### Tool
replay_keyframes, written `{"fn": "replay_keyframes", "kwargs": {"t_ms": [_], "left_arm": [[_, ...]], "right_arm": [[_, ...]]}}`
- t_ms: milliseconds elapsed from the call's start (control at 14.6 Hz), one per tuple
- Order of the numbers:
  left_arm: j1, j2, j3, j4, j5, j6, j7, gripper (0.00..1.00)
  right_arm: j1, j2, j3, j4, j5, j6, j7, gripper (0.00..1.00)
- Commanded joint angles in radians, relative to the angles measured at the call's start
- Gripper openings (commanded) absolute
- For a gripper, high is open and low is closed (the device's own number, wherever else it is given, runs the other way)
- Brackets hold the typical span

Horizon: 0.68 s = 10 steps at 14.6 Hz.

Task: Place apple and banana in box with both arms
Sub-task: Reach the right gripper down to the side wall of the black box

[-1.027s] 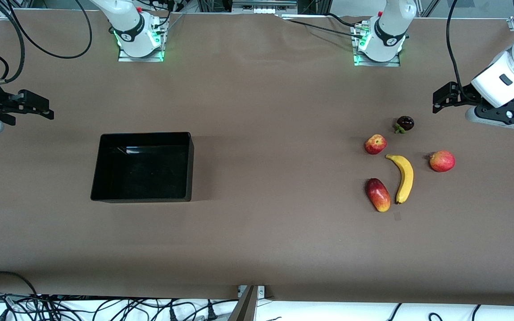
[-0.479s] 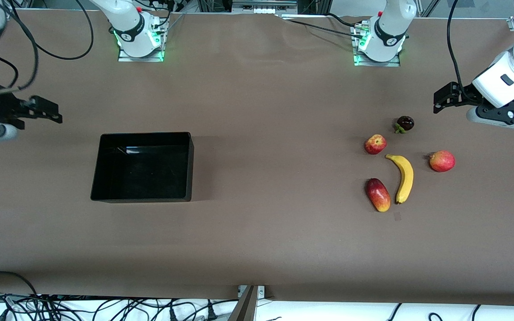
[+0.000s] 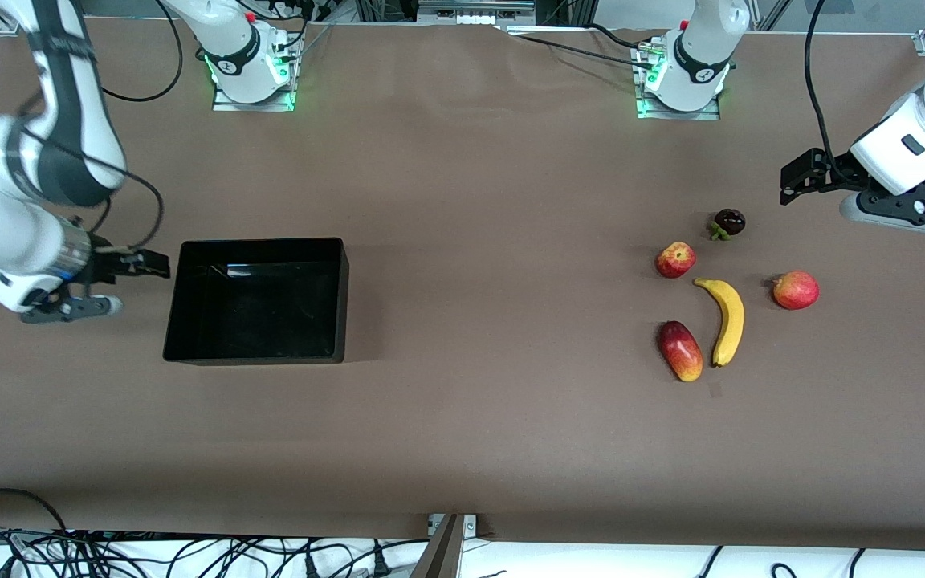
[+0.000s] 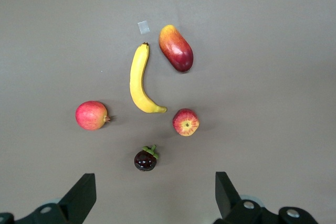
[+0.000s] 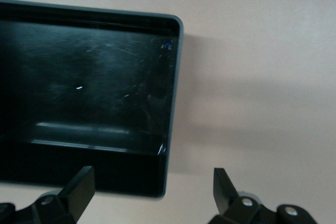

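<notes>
- Table (image 3: 462, 417): brown surface carrying the box toward the right arm's end and a cluster of five fruits toward the left arm's end.
- Box (image 3: 189, 345): glossy black, low-walled, nothing in it; it also fills much of the right wrist view (image 5: 176, 77).
- Apple (image 3: 675, 259): red with yellowish streaks, resting on the table just beside the banana's farther tip, not touching it; in the left wrist view (image 4: 186, 122) its dimpled top faces up.
- Banana (image 3: 726, 319): yellow, curved, lying flat between the oblong red-yellow fruit and the smoother round red fruit, apart from both; also shown in the left wrist view (image 4: 139, 80).
- Oblong red-yellow fruit (image 3: 680, 351): nearest of the cluster to the front camera, beside the banana.
- Round red fruit (image 3: 795, 290): has a small nub, lies beside the banana toward the left arm's end.
- Dark purple fruit (image 3: 728, 222): green-stemmed, farthest of the cluster from the front camera, near the apple.
- Left gripper (image 3: 792, 178): in the air over bare table near the dark purple fruit; fingers (image 4: 79, 198) spread wide, grasping nothing.
- Right gripper (image 3: 153, 263): beside the box wall at the right arm's end; fingers (image 5: 79, 186) spread apart, grasping nothing.
</notes>
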State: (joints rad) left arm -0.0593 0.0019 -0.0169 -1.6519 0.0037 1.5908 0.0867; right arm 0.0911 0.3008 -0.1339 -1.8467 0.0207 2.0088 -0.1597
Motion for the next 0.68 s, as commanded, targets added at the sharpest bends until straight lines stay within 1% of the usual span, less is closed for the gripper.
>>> {"fn": "replay_keyframes", "kwargs": {"t_ms": [0, 137, 274, 342, 411, 479, 548, 616], "left_arm": [[0.003, 0.017, 0.0, 0.035, -0.001, -0.022, -0.001, 1.0], [0.003, 0.017, -0.002, 0.035, -0.001, -0.023, -0.001, 1.0], [0.003, 0.017, -0.002, 0.034, 0.001, -0.025, -0.004, 1.0], [0.003, 0.017, -0.002, 0.034, 0.001, -0.025, -0.002, 1.0], [0.003, 0.017, 0.0, 0.034, -0.001, -0.025, -0.001, 1.0], [0.003, 0.017, -0.002, 0.032, 0.001, -0.026, -0.001, 1.0], [0.003, 0.017, -0.002, 0.032, -0.001, -0.032, -0.002, 1.0], [0.003, 0.017, -0.002, 0.032, -0.001, -0.035, -0.005, 1.0]], "right_arm": [[-0.017, 0.046, -0.004, -0.078, -0.004, 0.129, 0.012, 1.0], [-0.022, 0.095, -0.004, -0.097, 0.005, 0.197, 0.018, 1.0], [-0.025, 0.106, -0.004, -0.12, 0.005, 0.208, 0.035, 0.99], [-0.025, 0.106, -0.004, -0.137, 0.005, 0.217, 0.035, 0.91], [-0.025, 0.106, -0.004, -0.146, 0.008, 0.223, 0.035, 0.79], [-0.025, 0.107, -0.004, -0.15, 0.016, 0.223, 0.035, 0.57], [-0.025, 0.109, -0.004, -0.152, 0.019, 0.222, 0.035, 0.31], [-0.025, 0.109, -0.003, -0.147, 0.019, 0.219, 0.034, 0.0]]}}
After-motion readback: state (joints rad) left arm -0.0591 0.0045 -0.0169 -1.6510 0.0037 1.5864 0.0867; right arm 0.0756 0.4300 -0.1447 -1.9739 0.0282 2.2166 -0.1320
